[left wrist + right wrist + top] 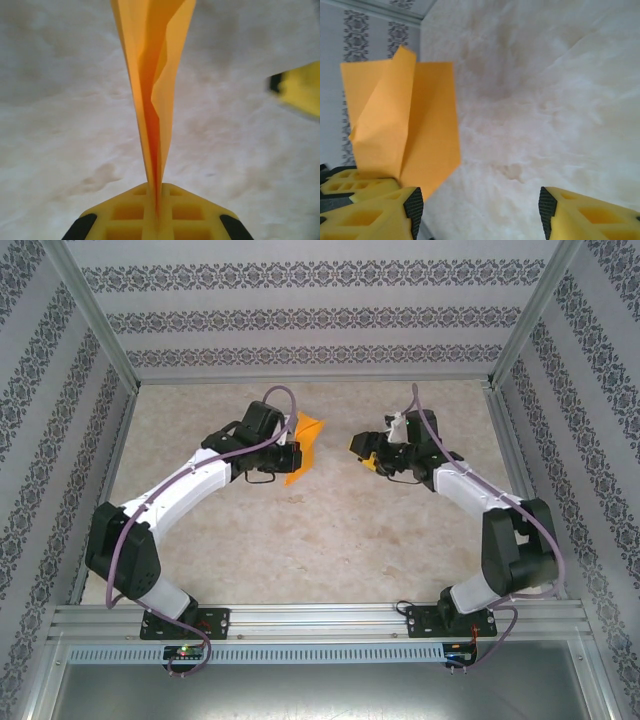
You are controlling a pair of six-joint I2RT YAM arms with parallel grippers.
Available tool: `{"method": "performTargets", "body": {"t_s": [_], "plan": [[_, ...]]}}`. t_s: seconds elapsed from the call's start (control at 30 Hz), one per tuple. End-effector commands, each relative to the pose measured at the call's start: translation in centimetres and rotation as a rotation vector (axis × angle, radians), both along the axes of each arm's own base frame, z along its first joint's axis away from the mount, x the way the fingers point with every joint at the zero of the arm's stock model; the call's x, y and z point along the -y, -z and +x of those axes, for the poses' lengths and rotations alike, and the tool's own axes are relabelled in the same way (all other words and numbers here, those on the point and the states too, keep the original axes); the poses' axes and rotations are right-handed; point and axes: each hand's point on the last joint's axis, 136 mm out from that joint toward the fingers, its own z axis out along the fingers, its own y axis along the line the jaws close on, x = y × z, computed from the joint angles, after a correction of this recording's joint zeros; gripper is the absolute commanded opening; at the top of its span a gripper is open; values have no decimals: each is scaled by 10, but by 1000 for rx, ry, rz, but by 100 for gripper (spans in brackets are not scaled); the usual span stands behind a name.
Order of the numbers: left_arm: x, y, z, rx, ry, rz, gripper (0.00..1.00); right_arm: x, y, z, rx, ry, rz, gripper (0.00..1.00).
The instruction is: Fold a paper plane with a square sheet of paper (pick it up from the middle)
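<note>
Left end effector [157, 206] pinches the folded orange paper [155, 75], its gripped edge hidden; right end effector [477, 205] spread.

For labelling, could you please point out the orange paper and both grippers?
orange paper [432, 120]: right wrist view, middle of its flat panel.
left gripper [157, 201]: left wrist view, where its jaws pinch the paper.
right gripper [479, 206]: right wrist view, gap between its open jaws.

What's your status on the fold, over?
Left end effector shut on the orange paper. Right end effector open, empty, apart from the paper. Paper partly folded, creased down the middle. Nothing seen in the way.
</note>
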Motion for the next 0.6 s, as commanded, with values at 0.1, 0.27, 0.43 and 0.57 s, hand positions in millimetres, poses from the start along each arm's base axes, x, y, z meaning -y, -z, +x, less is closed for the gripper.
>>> {"method": "performTargets", "body": {"t_s": [0.1, 0.27, 0.43, 0.57], "plan": [[-37, 16, -12, 112, 80, 633, 0, 36, -6, -8, 34, 18, -147, 66], [-17, 46, -20, 173, 212, 930, 0, 61, -19, -8, 83, 70, -177, 68], [16, 84, -34, 193, 341, 1014, 2, 72, -28, -11, 119, 83, -189, 71], [39, 115, -47, 173, 422, 1009, 4, 74, -26, -12, 106, 72, -185, 71]]}}
